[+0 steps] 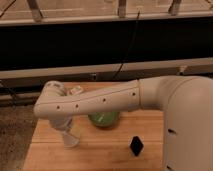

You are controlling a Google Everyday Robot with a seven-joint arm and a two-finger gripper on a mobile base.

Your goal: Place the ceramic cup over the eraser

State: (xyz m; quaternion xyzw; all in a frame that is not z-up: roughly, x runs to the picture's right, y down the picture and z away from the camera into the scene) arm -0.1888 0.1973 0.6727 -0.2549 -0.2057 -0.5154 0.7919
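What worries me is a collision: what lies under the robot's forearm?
The green bowl sits under it, its rear rim covered. The hand hangs at the arm's far end, over the ceramic cup, hiding the cup's top. The eraser lies clear, in front.

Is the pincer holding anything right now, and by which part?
Cannot be told. The pincer is over the ceramic cup, left of the green bowl, but whether there is any contact is hidden.

From the ceramic cup [71,140], I have open table [102,154] toward the eraser [135,145] at three o'clock. The green bowl [104,120] crowds that lane at two o'clock. The gripper [65,128] seems to sit above the cup, beneath the arm [100,102].
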